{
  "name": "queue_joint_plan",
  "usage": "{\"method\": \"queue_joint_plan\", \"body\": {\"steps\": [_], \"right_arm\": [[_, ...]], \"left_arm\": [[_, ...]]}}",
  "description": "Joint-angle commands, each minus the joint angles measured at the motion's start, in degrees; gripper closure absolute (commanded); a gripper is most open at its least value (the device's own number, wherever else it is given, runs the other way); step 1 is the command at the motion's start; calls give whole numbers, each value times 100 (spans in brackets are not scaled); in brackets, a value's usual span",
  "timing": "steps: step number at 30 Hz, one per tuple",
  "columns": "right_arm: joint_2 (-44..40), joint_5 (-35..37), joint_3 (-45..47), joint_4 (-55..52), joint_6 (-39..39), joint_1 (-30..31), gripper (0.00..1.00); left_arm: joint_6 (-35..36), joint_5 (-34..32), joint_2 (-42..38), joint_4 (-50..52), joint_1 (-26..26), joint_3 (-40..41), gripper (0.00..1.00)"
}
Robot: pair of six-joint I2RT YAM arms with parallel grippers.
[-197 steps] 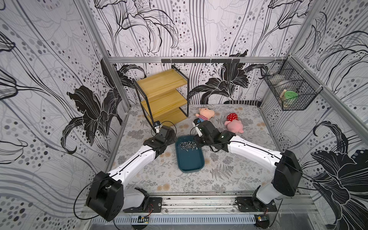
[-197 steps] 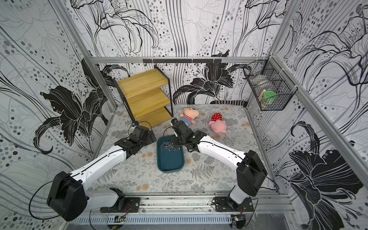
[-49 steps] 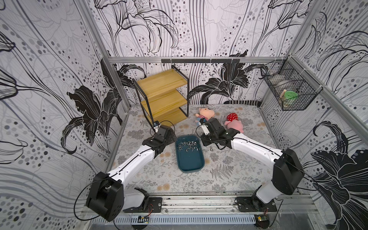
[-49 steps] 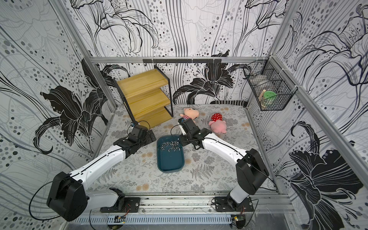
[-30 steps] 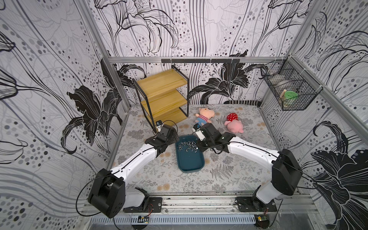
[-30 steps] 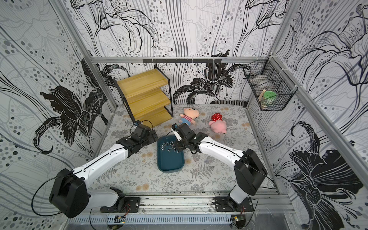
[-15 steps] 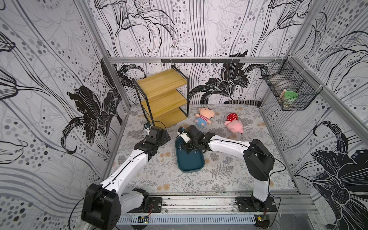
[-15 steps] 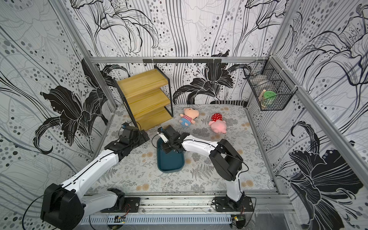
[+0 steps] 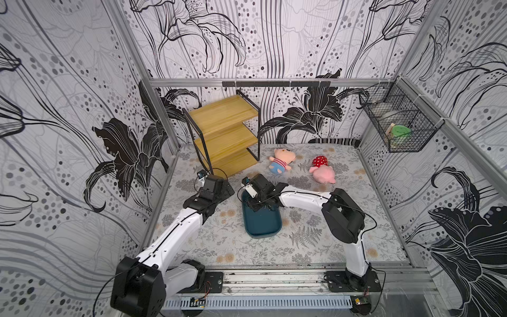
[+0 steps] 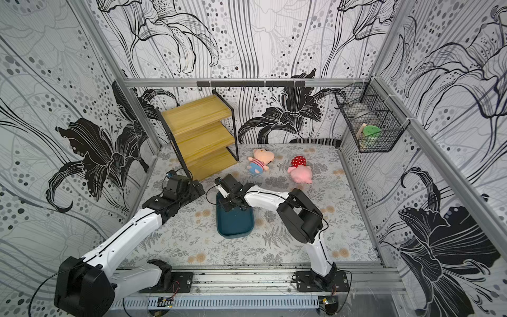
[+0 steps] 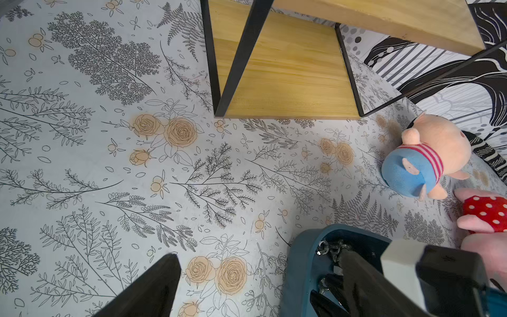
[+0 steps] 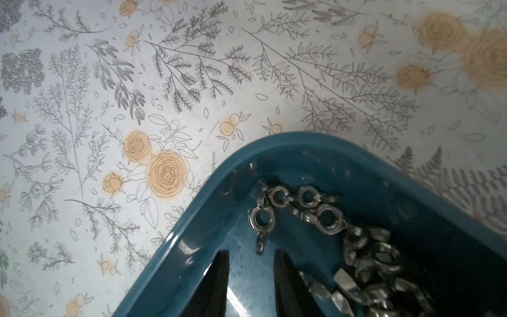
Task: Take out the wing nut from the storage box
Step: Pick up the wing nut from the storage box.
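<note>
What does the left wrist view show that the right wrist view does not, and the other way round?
Only the left wrist view: the wooden shelf, the striped plush toy and the red-dotted plush toy. Only the right wrist view: the open, empty gap between the right gripper's jaws, inside the storage box. Both: a corner of the storage box, wing nuts in it, and the floral mat.

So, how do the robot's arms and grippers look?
Both the left arm and the right arm have smooth white link shells, bulky black joints and black bases. Thin black cables loop at each wrist. The left gripper and the right gripper are black, with flat tapering fingers; a small white block sits on the right wrist.
</note>
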State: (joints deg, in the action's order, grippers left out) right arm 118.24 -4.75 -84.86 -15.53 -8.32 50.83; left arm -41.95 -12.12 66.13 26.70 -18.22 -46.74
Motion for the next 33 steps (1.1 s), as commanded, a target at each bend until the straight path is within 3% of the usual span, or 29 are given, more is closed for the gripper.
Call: {"method": "queue_joint_plan", "body": {"steps": [1, 14, 25, 33], "right_arm": [[170, 71, -197, -149, -82, 15, 67], [566, 235, -418, -211, -135, 15, 72], [537, 286, -362, -242, -126, 15, 88], [162, 232, -226, -247, -125, 15, 93]], "left_arm": [[21, 26, -100, -77, 46, 80, 4], [38, -1, -184, -51, 56, 112, 4], [29, 8, -208, -85, 55, 153, 4], [77, -27, -108, -87, 55, 92, 4]]}}
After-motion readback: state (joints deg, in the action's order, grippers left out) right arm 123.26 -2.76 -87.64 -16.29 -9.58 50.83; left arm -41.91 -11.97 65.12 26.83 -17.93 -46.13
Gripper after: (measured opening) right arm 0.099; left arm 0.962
